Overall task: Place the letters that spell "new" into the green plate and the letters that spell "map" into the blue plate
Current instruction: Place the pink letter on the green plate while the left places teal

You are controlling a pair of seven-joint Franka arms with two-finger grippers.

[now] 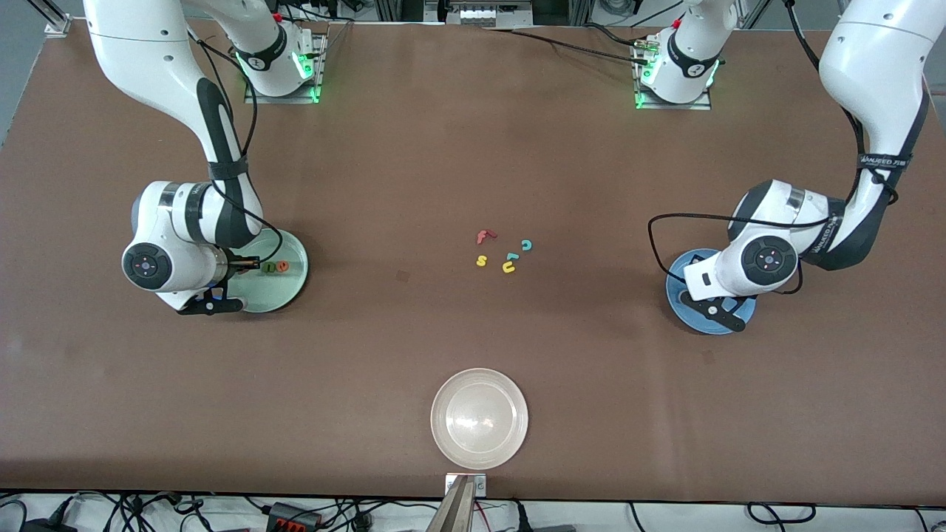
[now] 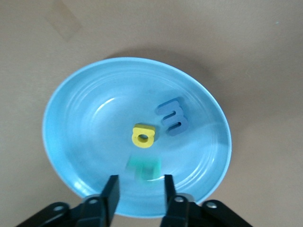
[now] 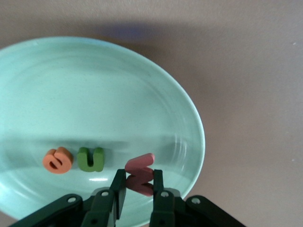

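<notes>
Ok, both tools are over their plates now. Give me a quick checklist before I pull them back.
1. Blue "m" and yellow letter lying in blue plate: ok.
2. Teal letter out of left tool, fingers apart: ok; it shows blurred, settled or not: cannot tell.
3. Orange "e" and green "n" lying in green plate: ok.
4. Red-pink "w" released: not ok, right tool shut on it over the plate.
5. Leftover letters out of both plates: ok.
</notes>
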